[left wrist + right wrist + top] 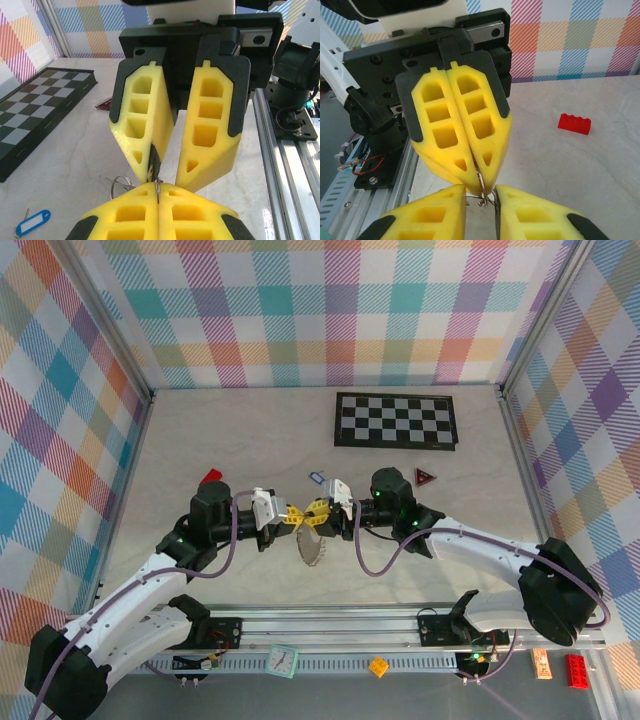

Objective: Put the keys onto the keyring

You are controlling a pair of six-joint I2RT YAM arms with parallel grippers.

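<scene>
I see left claw (479, 181) clamped shut on the keyring (312, 549) (loop dangles below); right claw (170, 181) faces it tip-to-tip, jaws apart. Nearby, blue key (33, 222) tag lies on surface (230, 440).

Robotics laboratory test cell: pastel plaid-printed panel walls (300, 310) enclose a pale wooden counter (240, 440); a white-and-black left arm (130, 600) and matching right arm (480, 550) bolt to a silver aluminium rail (340, 625).
</scene>
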